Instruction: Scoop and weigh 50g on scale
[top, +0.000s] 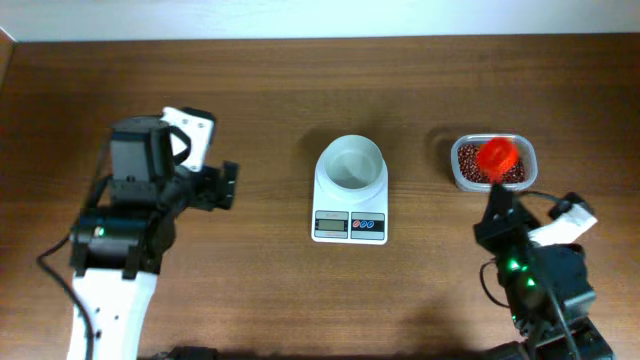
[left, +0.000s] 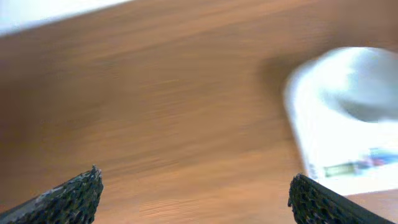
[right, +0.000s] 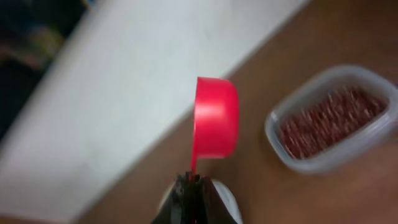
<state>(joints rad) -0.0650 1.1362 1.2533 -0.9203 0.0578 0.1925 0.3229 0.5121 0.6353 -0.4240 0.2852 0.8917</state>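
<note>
The scale (top: 349, 205) is set at mid-table with its bowl (top: 351, 165) seen empty, so no weighing is judged done. The scoop (right: 214, 118) is gripped by its handle in the closed right gripper (right: 193, 186) above the tub (top: 462, 178) of red grains (right: 329, 121); whether it is loaded cannot be told. The left gripper (left: 196, 193) is held wide open and empty left of the scale, and nothing is seen between tub and bowl.
</note>
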